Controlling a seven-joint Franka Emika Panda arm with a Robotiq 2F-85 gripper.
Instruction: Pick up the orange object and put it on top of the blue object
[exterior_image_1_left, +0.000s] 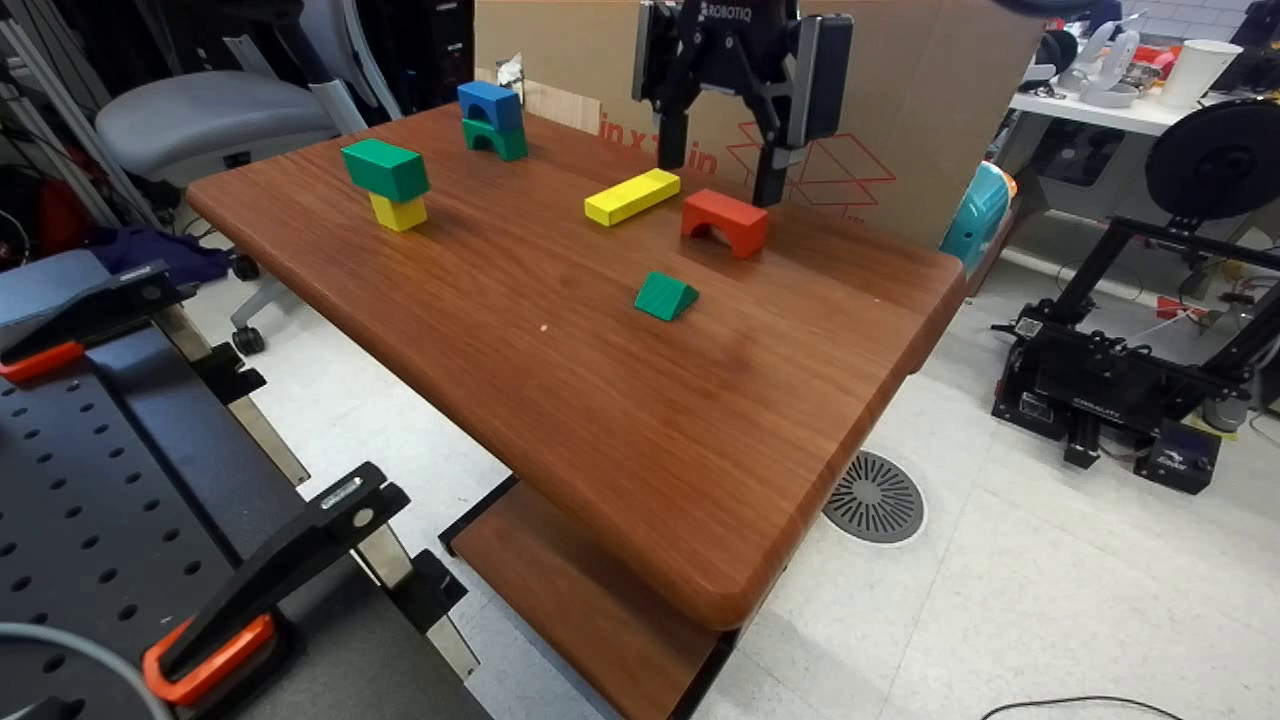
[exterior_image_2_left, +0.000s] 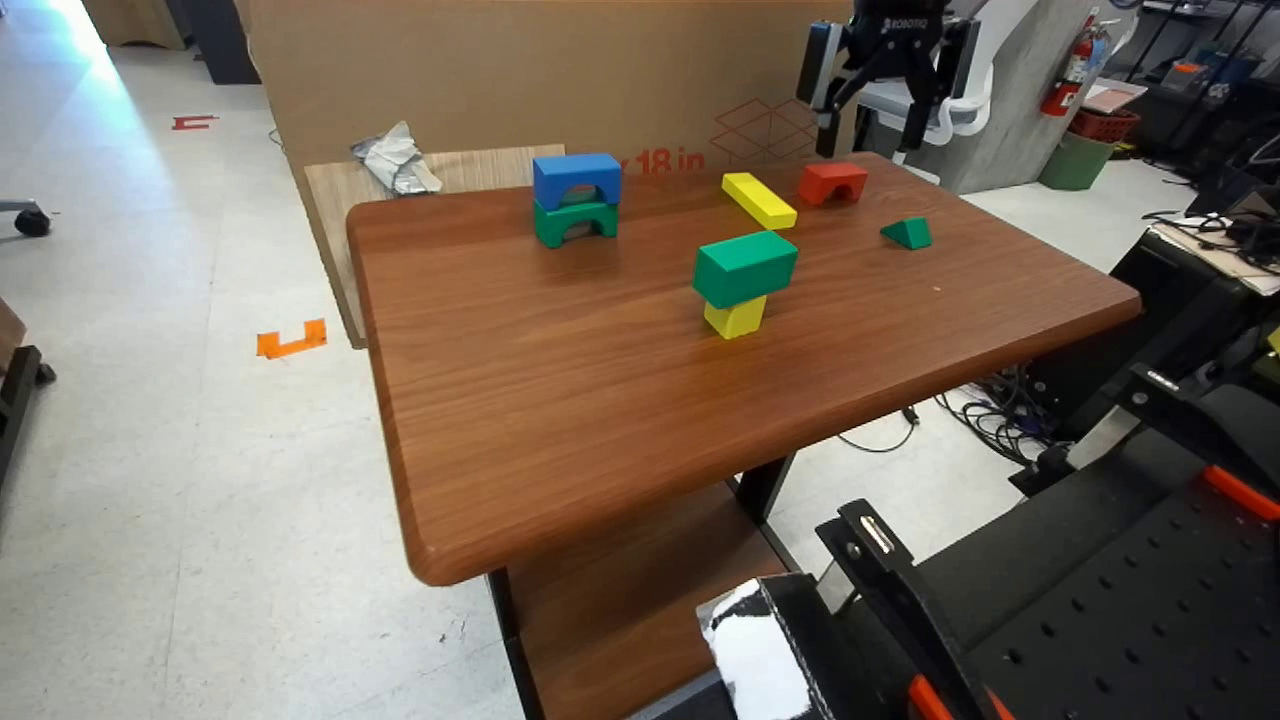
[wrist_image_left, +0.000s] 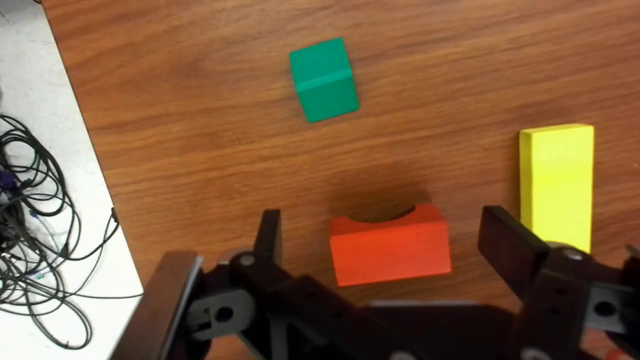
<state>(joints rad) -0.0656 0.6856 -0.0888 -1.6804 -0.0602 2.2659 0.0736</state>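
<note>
Gripper (exterior_image_1_left: 721, 180): its two fingers (wrist_image_left: 507, 245) are well apart and nothing is clamped. It hangs above the table (exterior_image_2_left: 520, 420), so I judge the step is to go down and grasp.
Orange block (wrist_image_left: 392, 254): it lies on the table below the gripper, with its notch downward and flat face up. In the wrist view one finger is past each end, which suggests a grip along its length.
Yellow bar (wrist_image_left: 562, 185): lying flat, just beside the orange block. One finger seems near it, therefore it may be knocked when the fingers descend.
Green wedge (wrist_image_left: 325, 82): it rests on the table with ridge up, apart from the fingers; probably it will not disturb.
Green block (exterior_image_2_left: 745, 268): it sits on a smaller yellow block (exterior_image_2_left: 735, 316) and overhangs it, so this stack could tip easily. Better to carry the orange block wide of it.
Blue block (exterior_image_2_left: 577, 175): well apart from the orange block, it rests on a green arch (exterior_image_2_left: 577, 214), both with notch down. Its flat top is the likely seat; because it is raised, the release should be high and gentle, otherwise the pair may slide.
</note>
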